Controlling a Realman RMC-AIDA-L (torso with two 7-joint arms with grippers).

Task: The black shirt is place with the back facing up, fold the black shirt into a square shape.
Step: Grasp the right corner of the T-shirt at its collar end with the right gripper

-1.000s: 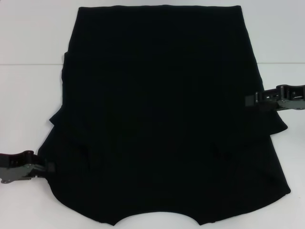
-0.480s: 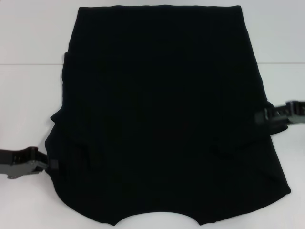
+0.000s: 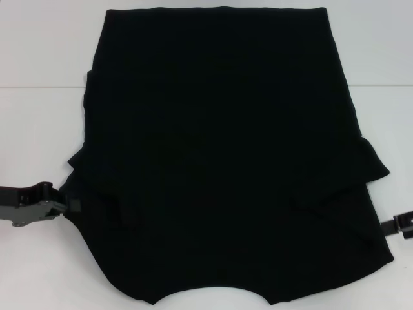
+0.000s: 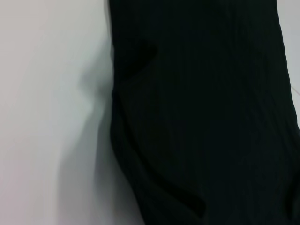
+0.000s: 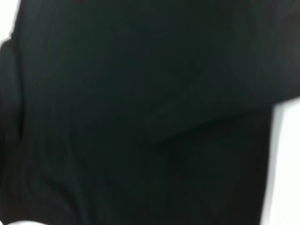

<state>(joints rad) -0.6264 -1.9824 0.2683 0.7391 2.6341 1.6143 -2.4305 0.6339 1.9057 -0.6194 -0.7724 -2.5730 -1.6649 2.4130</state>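
The black shirt [image 3: 219,161] lies flat on the white table [image 3: 39,116], hem at the far side and curved neckline at the near edge. Both sleeves are folded inward, leaving creases across its lower part. No lettering shows. My left gripper [image 3: 68,206] is low at the shirt's left edge, touching the cloth near the shoulder. My right gripper [image 3: 395,226] shows only as a tip at the right border, just off the shirt's right edge. The left wrist view shows the shirt's [image 4: 201,112] edge with a fold. The right wrist view is filled by the shirt [image 5: 140,108].
Bare white table lies on both sides of the shirt and beyond the hem [image 3: 213,8]. A faint seam line [image 3: 39,87] crosses the table on the far left.
My right gripper has left the right sleeve fold, moving toward the near side and outward to the frame's edge. My left gripper has shifted slightly farther along the shirt's left edge.
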